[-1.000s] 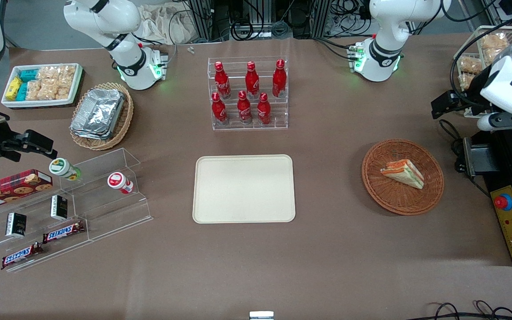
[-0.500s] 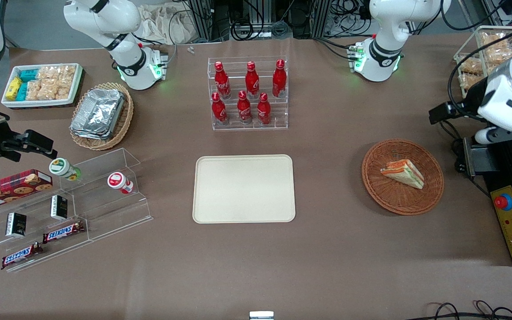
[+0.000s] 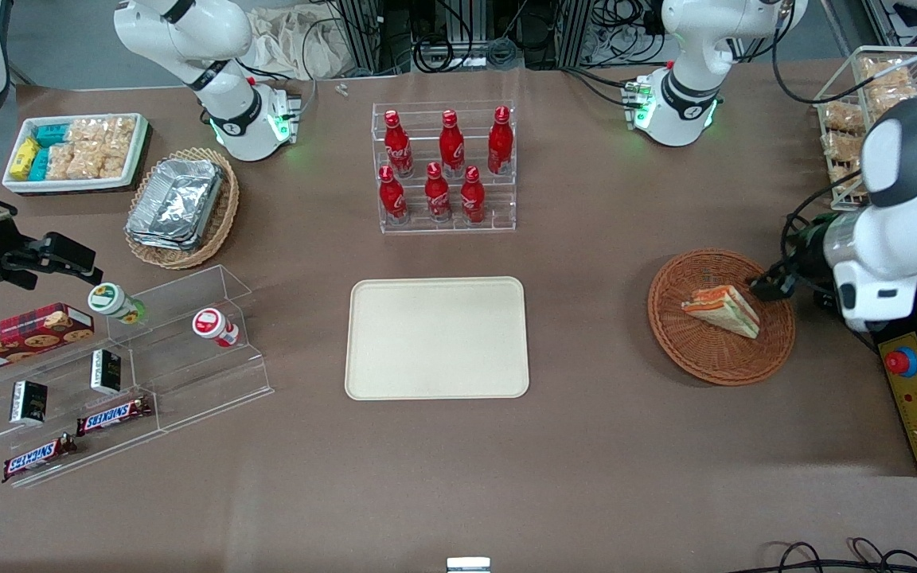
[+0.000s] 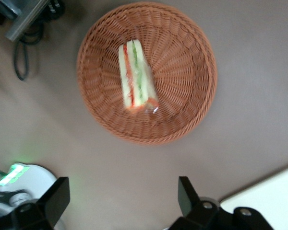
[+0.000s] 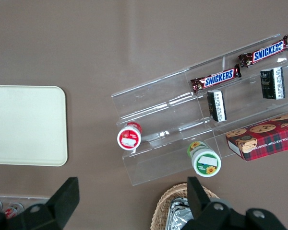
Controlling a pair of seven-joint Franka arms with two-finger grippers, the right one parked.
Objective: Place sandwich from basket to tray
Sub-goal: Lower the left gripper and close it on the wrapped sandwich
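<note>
Sandwich (image 3: 721, 309) — just the one, lying on its side in the one reddish-brown basket (image 3: 697, 358), filling edge showing orange, red and green in the wrist view. One cream tray (image 3: 436, 337) sits bare in mid-table, well apart from the basket, toward the parked arm's end.

And here's the gripper (image 4: 122, 201), up above the table just off the basket's rim, jaws spread wide apart with nothing between them. From the wrist camera the sandwich (image 4: 136, 76) lies out ahead of the jaws, not between them, with a strip of bare table and the basket wall (image 4: 149, 136) in the gap. A corner of the tray (image 4: 271, 199) shows just beside one finger (image 4: 187, 194). From the front, the dark gripper tip (image 3: 769, 286) hangs over the basket's edge on the working arm's side, close beside the sandwich.

Count around the table: six red bottles (image 3: 442, 167) in a clear rack farther from the front camera than the tray, two Snickers bars (image 3: 112, 414), one cookie box (image 3: 21, 336), one tan basket of foil trays (image 3: 180, 203)
</note>
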